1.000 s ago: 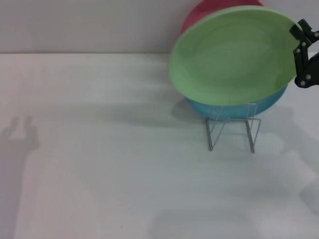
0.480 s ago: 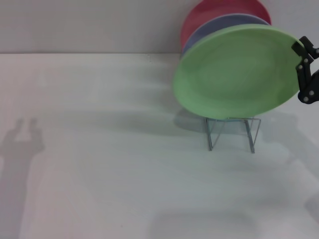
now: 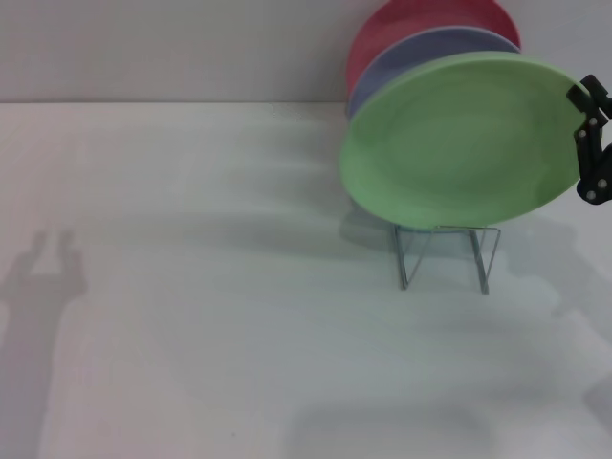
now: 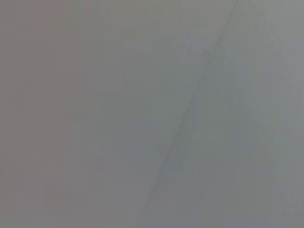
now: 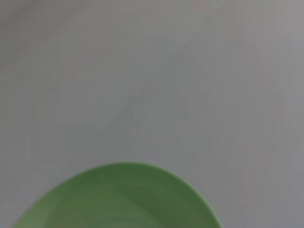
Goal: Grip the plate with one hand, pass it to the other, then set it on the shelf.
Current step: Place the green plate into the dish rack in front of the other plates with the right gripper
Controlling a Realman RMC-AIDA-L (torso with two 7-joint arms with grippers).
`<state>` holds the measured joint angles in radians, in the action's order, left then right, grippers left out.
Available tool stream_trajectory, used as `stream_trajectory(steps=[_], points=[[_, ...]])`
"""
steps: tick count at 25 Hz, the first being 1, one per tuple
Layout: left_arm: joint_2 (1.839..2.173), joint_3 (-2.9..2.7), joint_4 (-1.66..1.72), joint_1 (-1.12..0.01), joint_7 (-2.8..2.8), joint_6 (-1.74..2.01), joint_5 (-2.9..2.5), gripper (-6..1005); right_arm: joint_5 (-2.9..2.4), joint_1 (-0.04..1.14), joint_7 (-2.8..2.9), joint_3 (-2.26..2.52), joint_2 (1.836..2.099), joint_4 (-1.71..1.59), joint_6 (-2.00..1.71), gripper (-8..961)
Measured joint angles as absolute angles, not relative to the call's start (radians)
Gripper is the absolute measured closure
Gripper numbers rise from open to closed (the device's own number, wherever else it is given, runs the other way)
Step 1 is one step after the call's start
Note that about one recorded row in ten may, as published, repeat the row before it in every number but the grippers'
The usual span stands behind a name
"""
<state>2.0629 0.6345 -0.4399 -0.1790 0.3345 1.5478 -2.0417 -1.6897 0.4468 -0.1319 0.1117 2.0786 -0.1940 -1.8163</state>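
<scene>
The light green plate (image 3: 459, 142) hangs tilted in the air at the right of the head view, just above the wire shelf (image 3: 448, 254). My right gripper (image 3: 583, 143) is shut on the plate's right rim, at the picture's edge. The plate's rim (image 5: 118, 199) also fills the lower part of the right wrist view, over bare table. My left gripper is out of view; only its shadow (image 3: 43, 273) falls on the table at the left. The left wrist view holds only a plain grey surface.
A lavender plate (image 3: 402, 59) and a red plate (image 3: 402, 24) stand upright behind the green plate, toward the back wall. The white table (image 3: 210, 316) spreads wide to the left and front of the shelf.
The green plate has shifted a little to the right and lower with my right gripper, uncovering the lavender and red plates and hiding the turquoise one. The left arm's shadow has barely moved.
</scene>
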Motion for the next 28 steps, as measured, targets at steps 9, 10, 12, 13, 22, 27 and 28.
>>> stream_trajectory(steps=[9, 10, 12, 13, 22, 27, 28], points=[[2.064, 0.630, -0.451, -0.162, 0.340, 1.550, -2.045, 703, -1.686, 0.440, -0.178, 0.108, 2.078, -0.189, -1.813, 910], [2.064, 0.630, -0.453, -0.161, 0.340, 1.551, -2.047, 704, -1.686, 0.440, -0.178, 0.108, 2.078, -0.189, -1.813, 908], [2.065, 0.630, -0.453, -0.160, 0.341, 1.554, -2.050, 705, -1.686, 0.436, -0.180, 0.108, 2.077, -0.189, -1.814, 906], [2.065, 0.630, -0.453, -0.159, 0.341, 1.555, -2.051, 706, -1.686, 0.433, -0.181, 0.109, 2.077, -0.190, -1.815, 905], [2.065, 0.629, -0.460, -0.158, 0.342, 1.557, -2.054, 713, -1.692, 0.413, -0.236, 0.113, 2.077, -0.196, -1.811, 894], [2.065, 0.626, -0.465, -0.158, 0.342, 1.557, -2.054, 717, -1.694, 0.411, -0.236, 0.114, 2.074, -0.209, -1.809, 888], [2.065, 0.626, -0.465, -0.159, 0.342, 1.557, -2.054, 718, -1.695, 0.411, -0.236, 0.116, 2.073, -0.220, -1.809, 887]])
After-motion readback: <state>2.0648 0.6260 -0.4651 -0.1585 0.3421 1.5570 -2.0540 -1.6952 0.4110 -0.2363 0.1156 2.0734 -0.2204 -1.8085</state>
